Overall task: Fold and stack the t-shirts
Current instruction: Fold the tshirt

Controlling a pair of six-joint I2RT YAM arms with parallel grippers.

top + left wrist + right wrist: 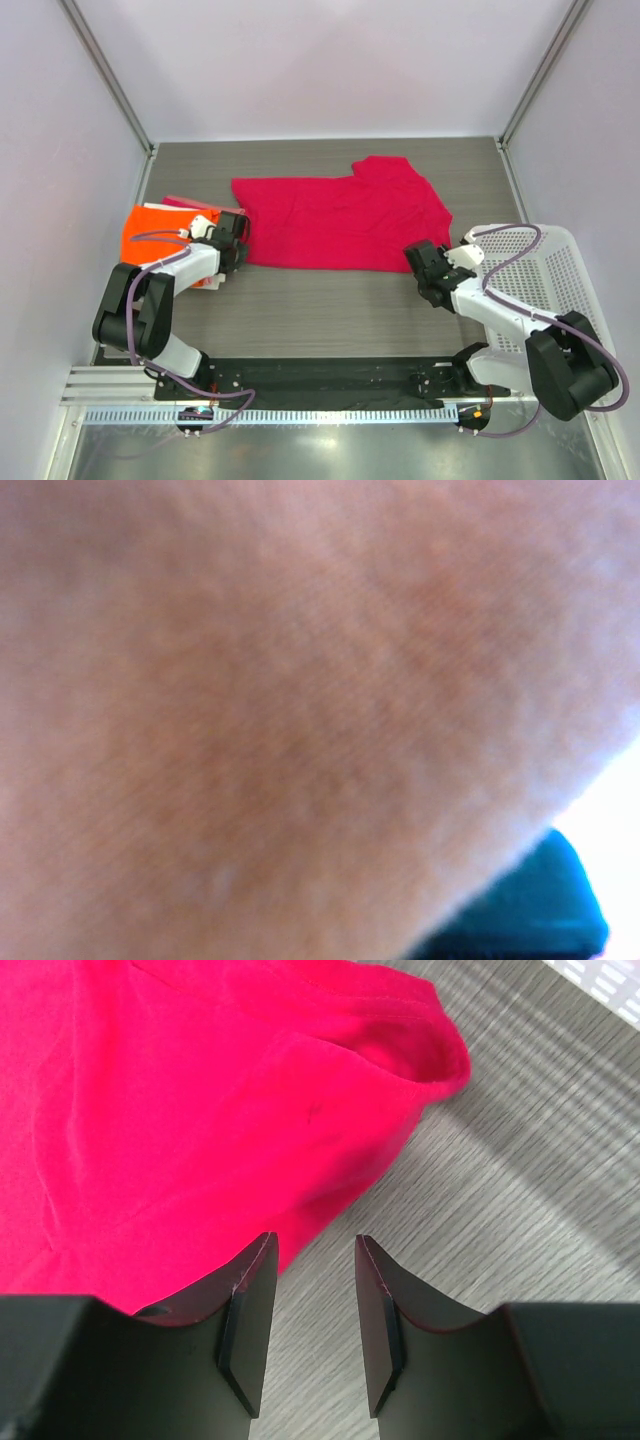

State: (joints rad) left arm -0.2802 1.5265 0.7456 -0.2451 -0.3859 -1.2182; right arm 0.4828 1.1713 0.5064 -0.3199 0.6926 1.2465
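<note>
Left claw [237, 233] pressed together beside the crimson shirt [340, 222], its camera smothered in blurred cloth. Right claw [317, 1250] spread over the table [520, 1160]. Orange shirt [142, 228] partly hidden by the left arm [178, 266].

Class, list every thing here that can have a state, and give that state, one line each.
Red t-shirt, folded in half lengthwise.
Orange t-shirt, folded small, left of the red one.
Basket, upright, on the right.
Left tool, shut, at the red t-shirt's left edge.
Right tool, open, nothing between its jaws.
</note>
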